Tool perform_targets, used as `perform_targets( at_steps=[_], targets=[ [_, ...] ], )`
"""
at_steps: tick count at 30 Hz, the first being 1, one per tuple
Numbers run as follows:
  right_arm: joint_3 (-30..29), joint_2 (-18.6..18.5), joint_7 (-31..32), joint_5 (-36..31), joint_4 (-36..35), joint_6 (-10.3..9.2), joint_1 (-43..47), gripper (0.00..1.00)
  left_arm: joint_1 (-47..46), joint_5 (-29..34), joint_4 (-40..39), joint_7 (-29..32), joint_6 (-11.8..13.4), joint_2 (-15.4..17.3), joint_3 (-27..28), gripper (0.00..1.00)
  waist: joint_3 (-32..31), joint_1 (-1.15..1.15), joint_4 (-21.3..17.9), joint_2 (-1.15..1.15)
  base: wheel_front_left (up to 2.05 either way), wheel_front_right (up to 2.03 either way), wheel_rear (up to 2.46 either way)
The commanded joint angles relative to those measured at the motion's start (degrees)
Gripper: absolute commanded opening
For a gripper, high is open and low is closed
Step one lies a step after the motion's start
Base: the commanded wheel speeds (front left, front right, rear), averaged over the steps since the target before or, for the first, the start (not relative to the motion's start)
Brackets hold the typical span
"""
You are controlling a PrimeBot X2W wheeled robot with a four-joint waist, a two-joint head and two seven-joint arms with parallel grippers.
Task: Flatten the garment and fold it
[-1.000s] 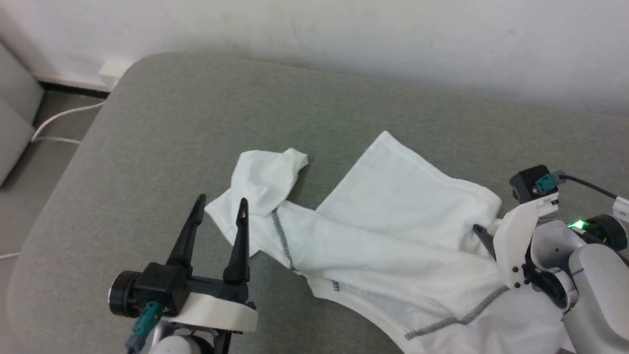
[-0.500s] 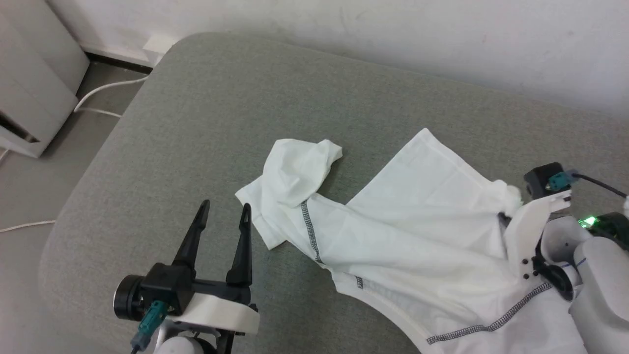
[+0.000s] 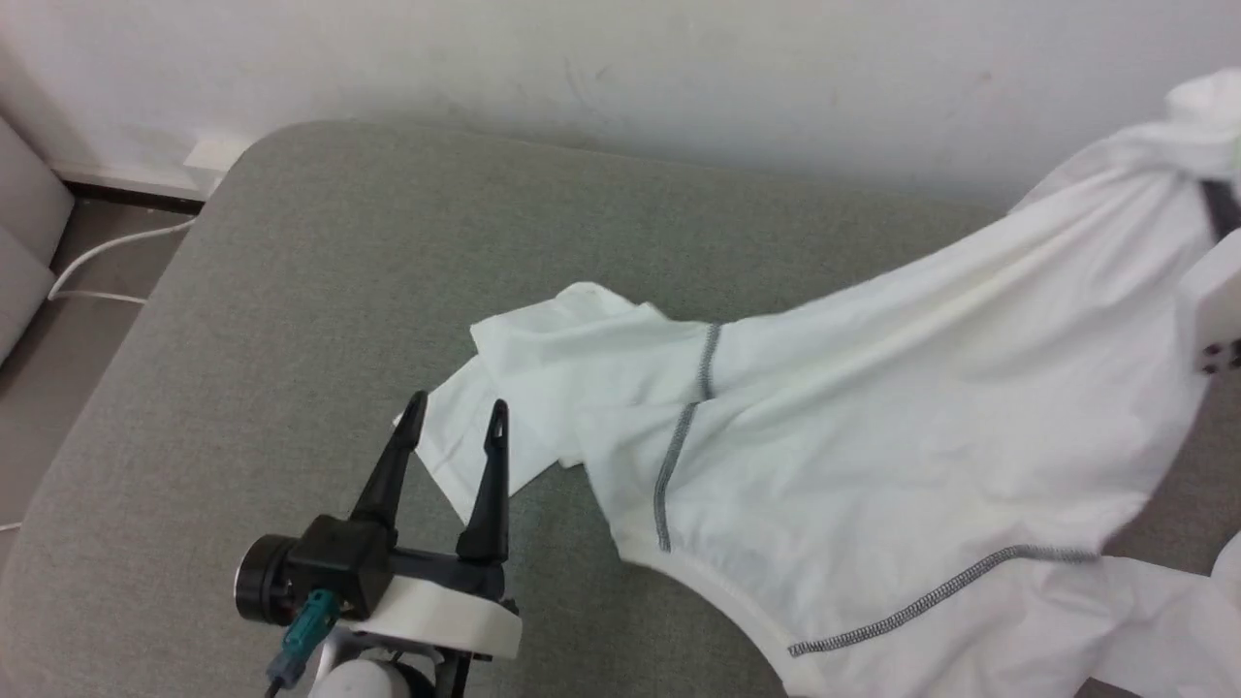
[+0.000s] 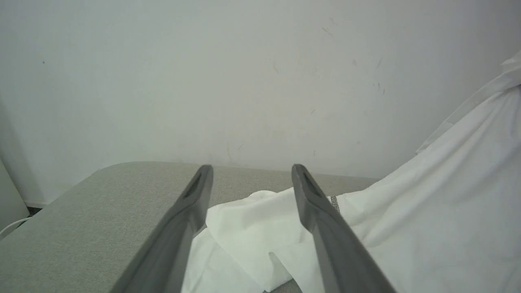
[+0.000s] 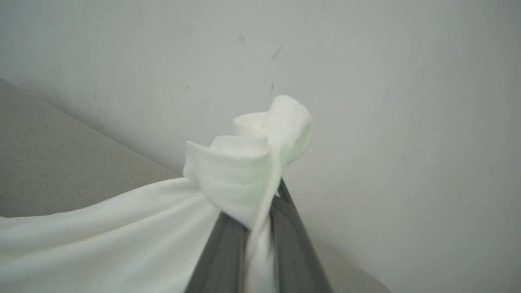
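We see the garment [image 3: 873, 436] stretched slantwise over the grey-green surface [image 3: 291, 291]. Its long axis runs from a crumpled sleeve lying on the surface at the left up to a bunched corner held high at the far right, near the pale wall [image 3: 679, 58]. Dark grey zigzag stitching marks the sleeve seam and a second seam lower down. The lower right part of the cloth trails out of the head view.

Our right pincer [image 5: 258, 228] is clamped on that bunched corner, and the cloth spills over its tips. Our left pincer [image 3: 458, 401] stands parted and holds nothing. Its tips sit over the sleeve's edge, well above it and not touching it.
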Motion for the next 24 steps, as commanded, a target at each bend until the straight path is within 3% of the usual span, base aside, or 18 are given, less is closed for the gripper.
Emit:
perform_targets(
  at_steps=[1, 8, 17, 18, 20, 21, 24],
  targets=[
    [-0.5, -0.9, 0.4, -1.6, -0.8, -0.13, -2.0, 0.00, -1.3, -0.1, -0.4, -0.3, -0.1, -0.2, -0.6, 1.00, 1.9, 0.01, 0.3, -0.01, 0.00, 0.00, 0.00],
    [1.0, -5.4, -1.3, -6.7, 4.1, -0.13, -13.8, 0.00, -5.8, -2.4, -0.9, -0.3, 1.0, -0.3, -4.1, 1.00, 9.2, 0.01, 4.0, -0.01, 0.00, 0.00, 0.00],
    [10.9, -6.1, -6.7, -12.1, 25.8, -0.13, -24.3, 0.00, -9.7, -4.4, -0.4, -0.3, 2.5, -0.3, -7.9, 1.00, 14.6, 0.01, 7.6, -0.01, 0.00, 0.00, 0.00],
    [11.5, -6.0, -7.2, -12.4, 28.2, -0.13, -24.7, 0.08, -10.0, -4.5, -0.2, -0.3, 2.6, -0.3, -8.2, 1.00, 14.8, 0.01, 7.8, -0.01, 0.00, 0.00, 0.00],
    [12.1, -5.5, -8.0, -12.8, 32.8, -0.13, -25.2, 0.54, -10.5, -4.6, 0.0, -0.3, 2.9, -0.3, -8.7, 1.00, 14.9, 0.01, 8.0, -0.01, 0.00, 0.00, 0.00],
    [12.3, -5.3, -8.2, -13.1, 34.9, -0.13, -25.4, 1.00, -10.7, -4.7, 0.2, -0.3, 3.0, -0.3, -8.9, 1.00, 14.9, 0.01, 8.1, -0.01, 0.00, 0.00, 0.00],
    [12.1, -4.7, -9.0, -14.1, 40.1, -0.13, -26.2, 1.00, -11.2, -4.8, 0.5, -0.3, 3.3, -0.3, -9.3, 1.00, 14.4, 0.01, 7.7, -0.01, 0.00, 0.00, 0.00]
  ],
)
